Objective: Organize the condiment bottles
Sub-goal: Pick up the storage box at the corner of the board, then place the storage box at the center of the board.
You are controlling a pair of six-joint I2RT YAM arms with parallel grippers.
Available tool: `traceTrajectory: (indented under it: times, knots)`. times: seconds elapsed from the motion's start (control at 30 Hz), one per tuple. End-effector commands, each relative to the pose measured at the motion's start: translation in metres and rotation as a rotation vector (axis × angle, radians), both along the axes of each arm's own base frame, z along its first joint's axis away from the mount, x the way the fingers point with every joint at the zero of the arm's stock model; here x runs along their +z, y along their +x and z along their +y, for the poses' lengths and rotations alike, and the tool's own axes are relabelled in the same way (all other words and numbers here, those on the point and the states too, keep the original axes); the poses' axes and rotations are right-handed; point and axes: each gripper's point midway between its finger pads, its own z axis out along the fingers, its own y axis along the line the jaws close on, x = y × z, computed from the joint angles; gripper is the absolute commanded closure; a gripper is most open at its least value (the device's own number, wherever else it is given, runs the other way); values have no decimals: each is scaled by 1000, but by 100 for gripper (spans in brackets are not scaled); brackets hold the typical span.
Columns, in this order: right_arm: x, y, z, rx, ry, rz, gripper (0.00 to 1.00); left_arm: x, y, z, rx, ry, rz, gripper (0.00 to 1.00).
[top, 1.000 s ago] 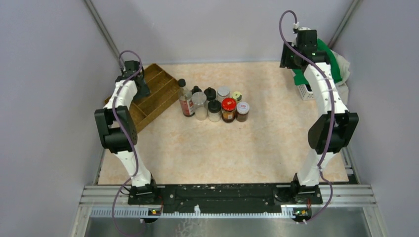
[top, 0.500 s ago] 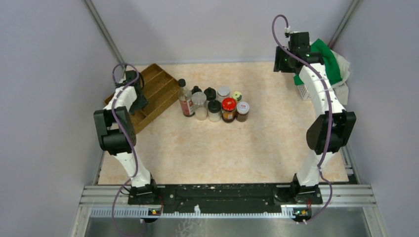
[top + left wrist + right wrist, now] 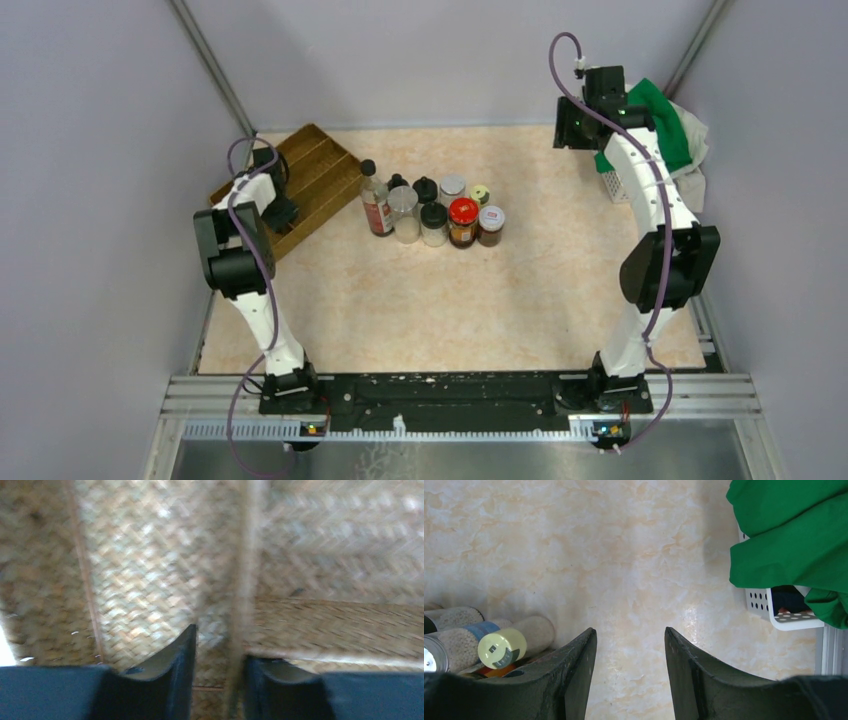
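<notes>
Overhead, a wide stretch of marbled beige surface (image 3: 450,300) lies between the arm bases and the condiment bottles (image 3: 434,212), which stand clustered mid-surface just right of the woven brown tray (image 3: 318,165). Pale grey walls (image 3: 100,150) close both sides. The left gripper (image 3: 220,647) sits parted astride a tray divider (image 3: 241,580). The right gripper (image 3: 630,630) gapes, holding nothing, near a perforated white basket (image 3: 769,607) under green cloth (image 3: 794,535).

The tray (image 3: 315,175) lay rear left on the table (image 3: 450,300), condiment bottles (image 3: 432,215) clustered just right of it, basket (image 3: 620,186) far right.
</notes>
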Motion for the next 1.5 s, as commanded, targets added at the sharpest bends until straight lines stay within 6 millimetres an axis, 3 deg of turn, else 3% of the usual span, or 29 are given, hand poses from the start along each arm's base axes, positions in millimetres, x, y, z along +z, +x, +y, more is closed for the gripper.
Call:
traceTrajectory:
  times: [0.0,0.1,0.2,0.33,0.47,0.67,0.77,0.9,1.03,1.17,1.3,1.47]
  knots:
    - [-2,2,8,21,-2,-5,47,5,34,10,27,-9,-92,72]
    - [-4,1,9,25,0,0,47,-1,35,6,14,-31,-76,100]
    - [-7,-1,11,30,3,5,47,3,36,1,-25,-54,-81,100]
    - [-11,-6,17,44,15,12,47,37,45,0,-107,-28,-147,100]
    - [-15,-14,23,57,38,12,48,92,58,-4,-222,8,-273,100]
    - [-13,-24,28,60,53,-3,48,195,74,-5,-319,84,-437,100]
    - [-13,-30,34,83,76,-3,48,244,79,-5,-353,128,-514,100]
    - [-13,-34,35,90,81,-7,48,305,76,-18,-420,130,-607,100]
    - [-8,-36,35,90,86,-15,48,352,61,-44,-504,90,-674,100]
    - [3,-40,35,91,93,-37,48,380,31,-87,-612,17,-731,100]
    - [9,-47,33,86,94,-50,47,387,-8,-134,-709,-21,-752,100]
    - [22,-59,27,78,72,-66,47,364,-66,-183,-774,-62,-730,100]
